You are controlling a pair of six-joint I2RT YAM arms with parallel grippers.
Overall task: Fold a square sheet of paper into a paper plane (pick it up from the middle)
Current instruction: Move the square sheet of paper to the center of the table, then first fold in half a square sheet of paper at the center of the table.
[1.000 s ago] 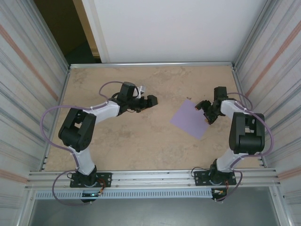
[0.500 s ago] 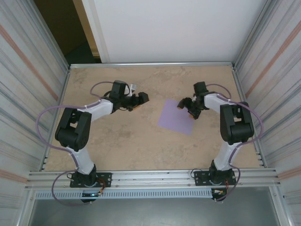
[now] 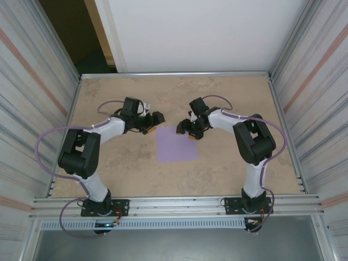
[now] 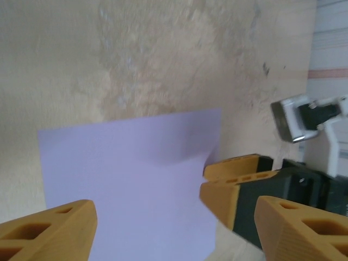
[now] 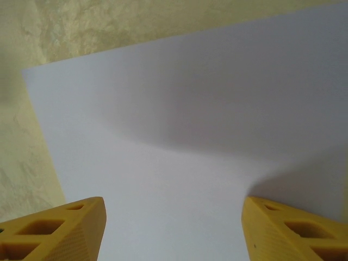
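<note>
The square sheet of paper (image 3: pixel 176 145) lies flat and unfolded mid-table, edges square to the table, no long axis. The right gripper (image 3: pixel 188 132) is at its far right corner, fingers spread astride the paper. The left gripper (image 3: pixel 155 124), also spread, sits just beyond the far left corner. The sheet's middle lies nearward of both.

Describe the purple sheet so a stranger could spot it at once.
Look at the tan table between the ribbed metal walls. Near its middle, where the left arm and right arm nearly meet, lies the square sheet of paper. It is plain lavender against mottled tan.
</note>
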